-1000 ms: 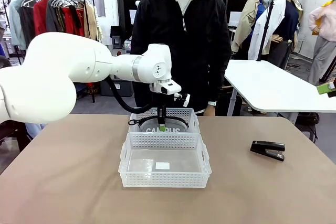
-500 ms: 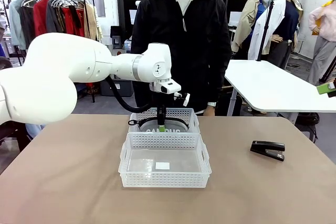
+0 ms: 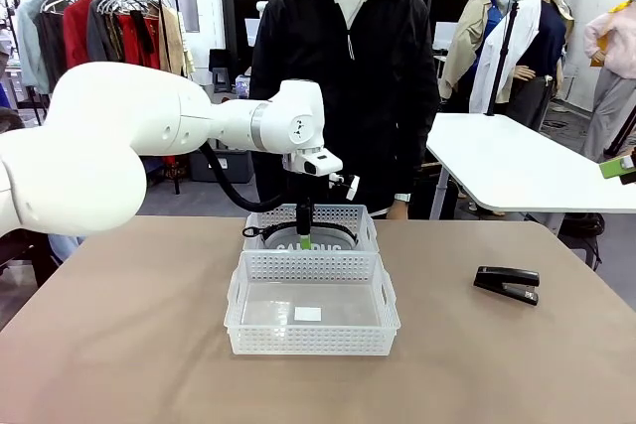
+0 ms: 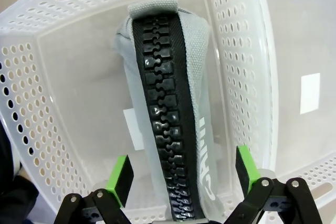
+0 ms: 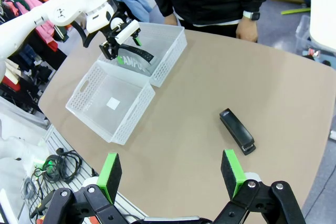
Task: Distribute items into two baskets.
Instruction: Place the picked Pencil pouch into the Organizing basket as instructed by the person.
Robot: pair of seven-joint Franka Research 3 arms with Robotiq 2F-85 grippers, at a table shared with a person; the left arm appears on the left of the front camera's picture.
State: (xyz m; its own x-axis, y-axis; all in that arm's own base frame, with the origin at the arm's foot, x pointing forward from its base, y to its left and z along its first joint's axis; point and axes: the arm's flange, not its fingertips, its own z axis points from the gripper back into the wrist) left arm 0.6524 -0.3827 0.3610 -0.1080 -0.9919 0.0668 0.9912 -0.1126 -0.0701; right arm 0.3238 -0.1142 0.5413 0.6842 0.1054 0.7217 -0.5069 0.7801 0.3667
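Note:
The grey pouch [image 4: 173, 103] with its black zipper strip facing up lies inside the far basket [image 4: 31, 93]. My left gripper [image 4: 182, 169] hangs open just above it, a green pad on each side and clear of the fabric. From the front, that gripper [image 3: 305, 238] dips into the far basket [image 3: 348, 213], where the pouch [image 3: 323, 243] shows through the lattice. The near basket [image 3: 312, 340] holds no item. The black stapler [image 3: 507, 283] lies on the table to the right. My right gripper [image 5: 170, 174] hovers open high above the table, the stapler [image 5: 237, 130] below it.
A person in a black jacket stands at the far edge behind the baskets, one hand [image 3: 397, 209] at the table edge. A white table [image 3: 517, 161] stands at the back right. Bare brown tabletop lies left and right of the baskets.
My left gripper has opened and let go of the pouch, which has settled a little lower in the far basket. The arm has hardly moved; the stapler has not moved.

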